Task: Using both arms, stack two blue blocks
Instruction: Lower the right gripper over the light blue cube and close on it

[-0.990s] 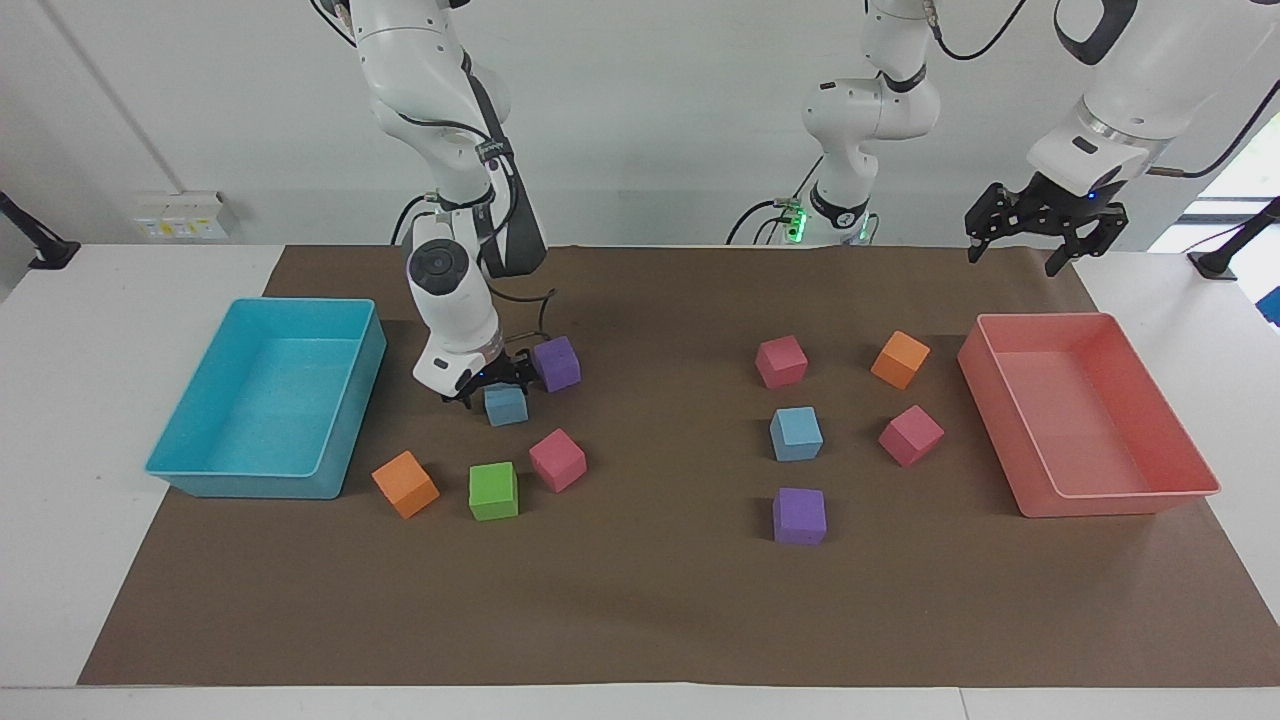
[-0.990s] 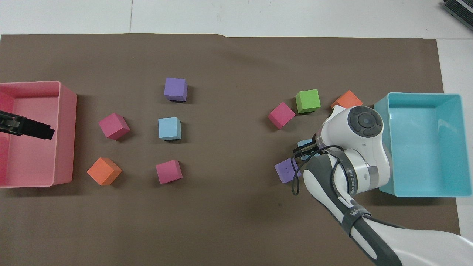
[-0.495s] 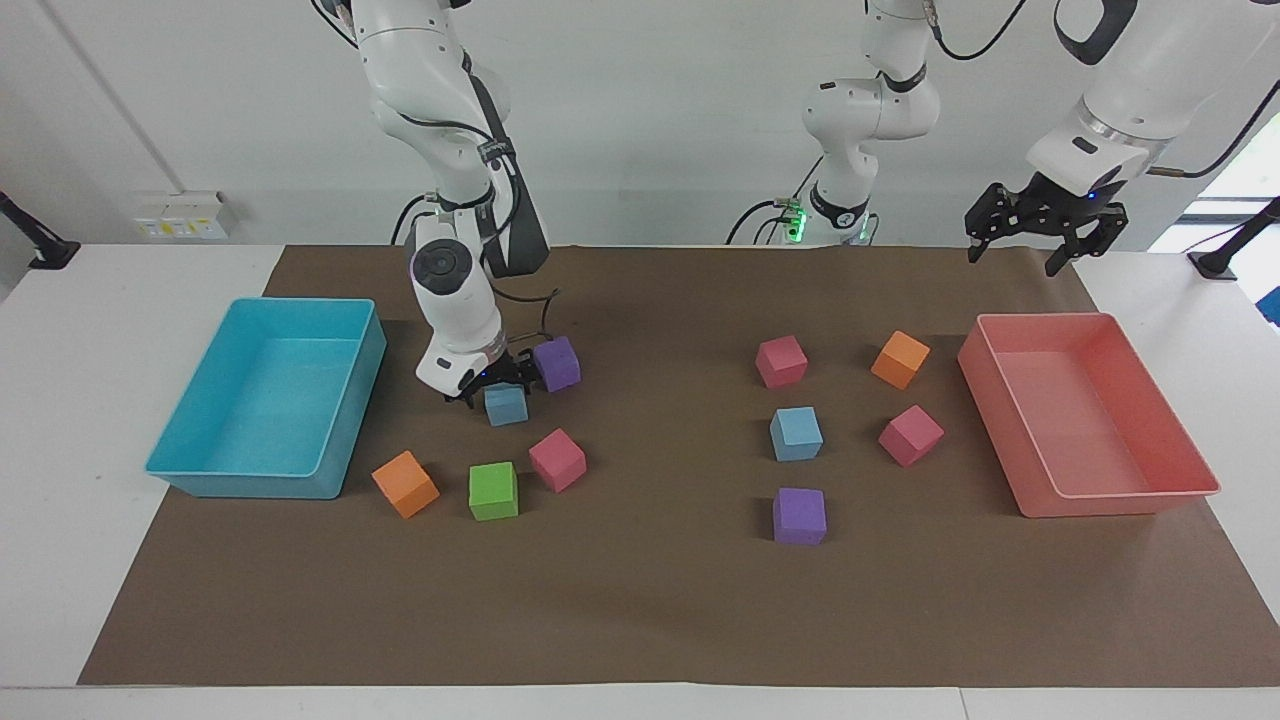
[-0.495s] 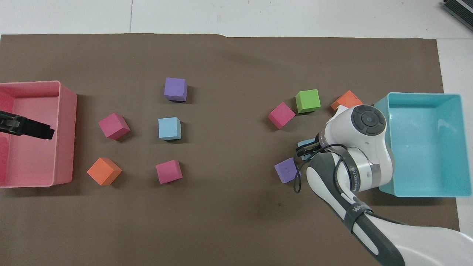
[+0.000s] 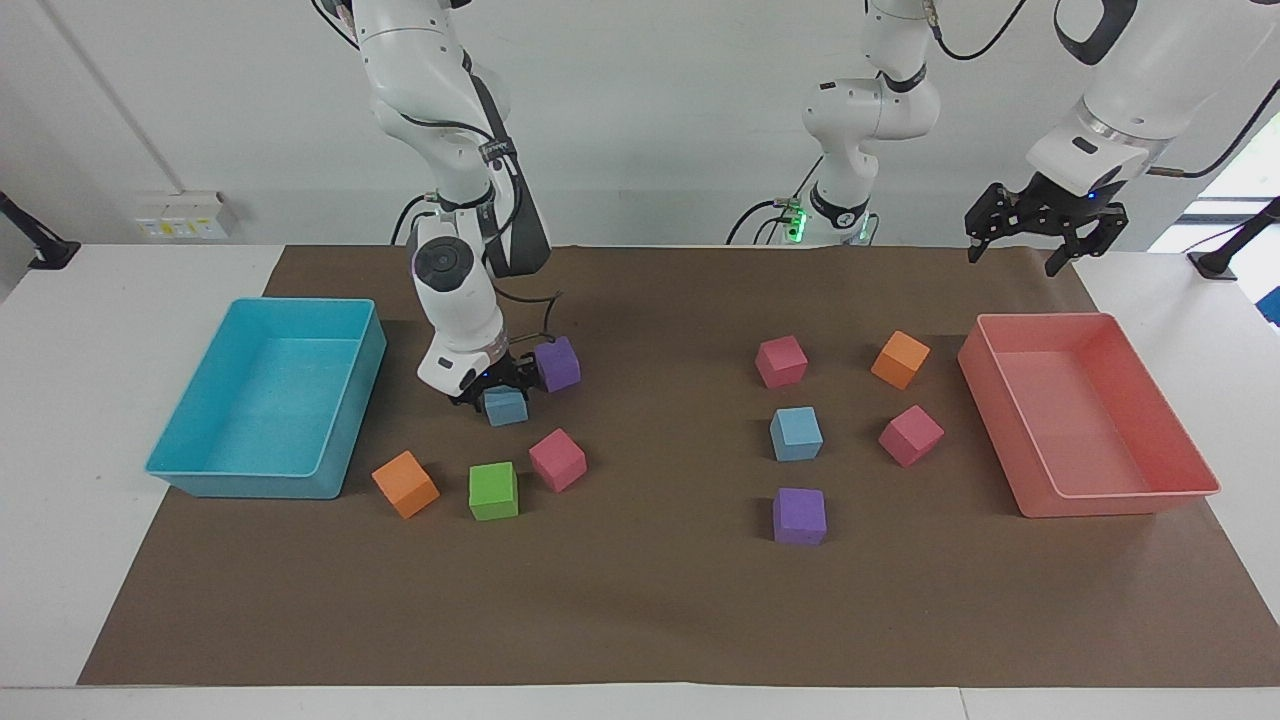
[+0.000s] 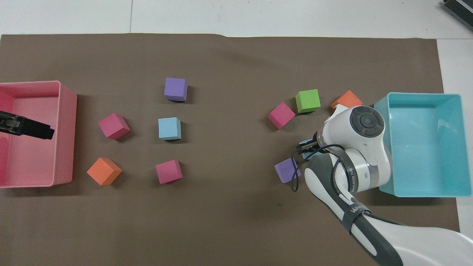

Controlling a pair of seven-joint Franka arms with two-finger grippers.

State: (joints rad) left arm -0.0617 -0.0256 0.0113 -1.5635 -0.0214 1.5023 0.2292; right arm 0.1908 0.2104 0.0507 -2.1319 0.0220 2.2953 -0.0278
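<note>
Sky-blue foam is what the right gripper (image 5: 497, 392) has come down on: one blue block (image 5: 506, 407) sits on the brown mat (image 5: 650, 600) with the jaws set around it, though I cannot tell whether they have clamped it. That block lies just beside a purple cube (image 5: 557, 363), which is nearer the robots, and close to the turquoise tray (image 5: 352, 400). The second blue block (image 5: 796, 433) rests alone toward the left arm's end of the table, between a pink cube (image 5: 781, 361) and another purple cube (image 5: 799, 516). The left gripper (image 5: 1045, 232) waits in the air near the pink tray (image 5: 1000, 400), jaws spread wide and holding nothing.
</note>
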